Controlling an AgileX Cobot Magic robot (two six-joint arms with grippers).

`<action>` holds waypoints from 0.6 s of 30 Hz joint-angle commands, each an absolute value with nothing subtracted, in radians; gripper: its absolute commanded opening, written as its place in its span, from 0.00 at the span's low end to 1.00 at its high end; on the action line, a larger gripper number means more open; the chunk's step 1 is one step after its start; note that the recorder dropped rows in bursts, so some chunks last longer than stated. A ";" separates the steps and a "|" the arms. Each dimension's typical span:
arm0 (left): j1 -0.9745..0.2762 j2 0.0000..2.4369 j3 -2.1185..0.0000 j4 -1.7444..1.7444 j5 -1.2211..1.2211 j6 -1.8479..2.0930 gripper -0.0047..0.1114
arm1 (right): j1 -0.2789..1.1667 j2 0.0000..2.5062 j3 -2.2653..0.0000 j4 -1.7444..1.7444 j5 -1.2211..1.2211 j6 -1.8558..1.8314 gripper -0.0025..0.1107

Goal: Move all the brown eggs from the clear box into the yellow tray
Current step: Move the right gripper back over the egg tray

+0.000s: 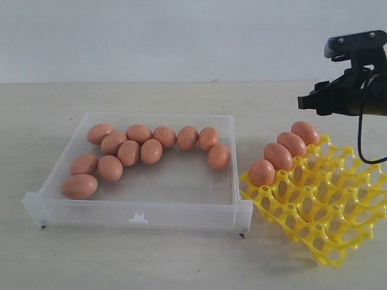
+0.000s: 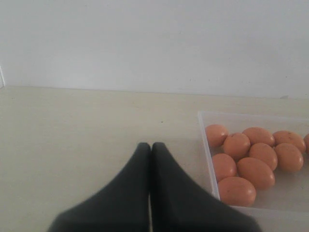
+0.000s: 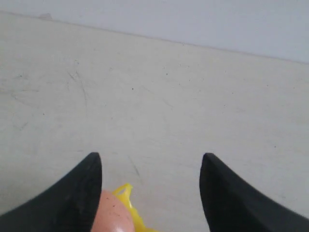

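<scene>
A clear box (image 1: 145, 212) sits on the pale tabletop (image 1: 151, 260), a little left of the middle, with its front lip toward the near edge. Twelve brown eggs (image 1: 151, 151) lie on its floor. Some form a line along the far wall that curls down at the right end, and the others are bunched toward the left wall, most of them touching a neighbour.

Just to the right of the box is the yellow tray (image 1: 326, 205), turned at an angle to it. Its left corner comes close to the box's near right corner, but I cannot tell whether the two touch. Four more eggs (image 1: 278, 156) sit in the cups along the tray's far left edge, in a row running away to the right, each against the next.

The right arm (image 1: 357, 90) hangs above the far right end of the tray. Its wrist view shows the right fingers (image 3: 87, 188) spread wide apart with nothing between them. One egg (image 3: 113, 215) and a bit of the yellow rim (image 3: 126, 191) show below one finger.

The left fingers (image 2: 137, 179) are pressed together, tip to tip, and grip nothing. They hover over bare tabletop just left of the box, whose left-hand eggs show beside them. A plain white wall (image 1: 181, 36) stands behind it all.
</scene>
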State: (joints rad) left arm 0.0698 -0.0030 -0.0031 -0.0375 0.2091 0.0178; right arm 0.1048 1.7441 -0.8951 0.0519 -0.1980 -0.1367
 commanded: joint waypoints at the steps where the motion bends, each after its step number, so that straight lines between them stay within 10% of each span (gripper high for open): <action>1: 0.071 0.000 0.000 -0.035 0.203 0.020 0.00 | 0.099 1.704 -0.899 0.048 -0.175 -0.139 0.52; 10: 0.071 0.000 0.000 -0.035 0.203 0.020 0.00 | 0.169 1.569 -0.899 0.048 -0.065 -0.124 0.52; 18: 0.071 0.000 0.000 -0.035 0.203 0.020 0.00 | 0.523 1.563 -1.076 0.096 0.217 -0.228 0.52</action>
State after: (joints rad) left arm 0.0698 -0.0030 -0.0031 -0.0375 0.2091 0.0178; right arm 0.4386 1.5426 -1.0034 0.0861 0.1289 -0.2013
